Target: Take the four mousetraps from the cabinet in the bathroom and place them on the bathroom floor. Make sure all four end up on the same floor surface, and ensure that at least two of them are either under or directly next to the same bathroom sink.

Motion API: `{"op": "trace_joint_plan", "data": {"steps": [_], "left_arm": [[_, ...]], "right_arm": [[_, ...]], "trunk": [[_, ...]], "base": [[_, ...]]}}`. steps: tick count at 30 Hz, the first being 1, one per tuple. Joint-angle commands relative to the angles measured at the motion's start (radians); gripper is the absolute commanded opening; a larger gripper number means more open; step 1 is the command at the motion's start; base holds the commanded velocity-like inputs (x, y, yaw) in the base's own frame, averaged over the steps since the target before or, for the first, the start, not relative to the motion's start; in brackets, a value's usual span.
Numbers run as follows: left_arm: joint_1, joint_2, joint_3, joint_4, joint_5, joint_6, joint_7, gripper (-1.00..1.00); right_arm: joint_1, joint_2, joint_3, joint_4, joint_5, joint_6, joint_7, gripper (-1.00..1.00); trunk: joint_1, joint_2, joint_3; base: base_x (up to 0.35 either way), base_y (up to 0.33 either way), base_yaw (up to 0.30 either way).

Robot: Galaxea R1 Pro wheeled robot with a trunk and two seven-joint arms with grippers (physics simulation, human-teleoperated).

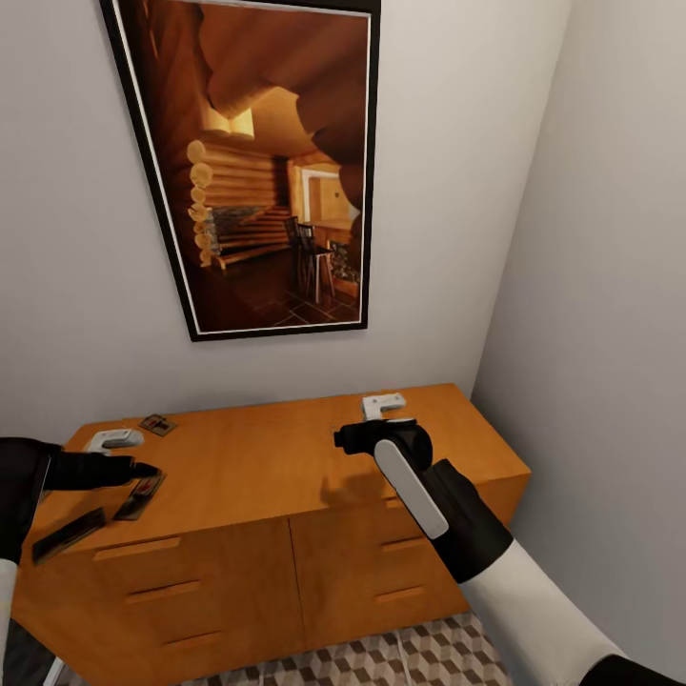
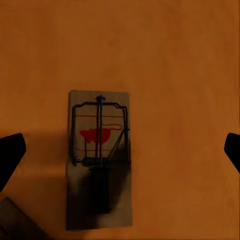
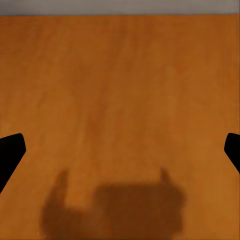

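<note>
Mousetraps: one (image 2: 99, 157) is seen in the left wrist view, lying flat on the orange-brown top between the two dark fingertips (image 2: 11, 155) of the left gripper (image 1: 143, 471), untouched by either; a grey wire frame and a red mark are carried on its face. The jaws are spread wide and nothing is held. A dark slab corner is visible just beside that trap at the picture's edge.

In the head view, the same trap (image 1: 139, 496) is found directly under the left gripper, near the front left of the cabinet top. A second mousetrap (image 1: 69, 534) is laid nearer the front edge, further left. A third mousetrap (image 1: 158, 424) is placed at the back, close to the wall.

Right gripper (image 1: 348, 439): held above bare wood near the middle-right of the top; its fingertips (image 3: 11, 152) are set wide apart, empty, with its shadow cast on the surface.

Cabinet (image 1: 286, 562): low, wide, orange-brown, flat drawer fronts with slim recessed handles, set into a corner.

Walls: plain pale grey. A black-framed picture (image 1: 262, 162) of a log interior is hung above the cabinet.

Bathroom floor (image 1: 381, 657): cube-patterned tiles in brown, beige and white, visible below the cabinet front.
</note>
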Motion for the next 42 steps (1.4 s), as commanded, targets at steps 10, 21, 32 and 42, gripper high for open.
{"op": "trace_joint_plan", "data": {"steps": [10,21,32,42], "left_arm": [[0.003,0.056,-0.050,-0.016,-0.061,0.003,-0.064,1.00],[0.004,0.100,-0.073,-0.009,-0.126,0.004,-0.067,1.00],[0.004,0.096,-0.075,-0.002,-0.151,0.002,-0.063,1.00],[0.005,0.095,-0.074,-0.010,-0.149,0.002,-0.065,1.00]], "right_arm": [[-0.030,-0.006,-0.001,-0.022,-0.017,0.024,-0.014,1.00],[-0.031,-0.006,0.000,-0.023,-0.018,0.021,-0.014,1.00],[-0.030,-0.007,0.000,-0.023,-0.017,0.021,-0.014,1.00],[-0.028,-0.008,0.000,-0.023,-0.017,0.021,-0.015,1.00]], "trunk": [[0.000,-0.001,-0.001],[0.000,-0.001,-0.001],[0.000,-0.001,-0.001],[0.000,-0.001,-0.001]], "base": [[0.000,0.000,0.000],[0.000,0.000,0.000],[0.000,0.000,0.000],[0.000,0.000,0.000]]}}
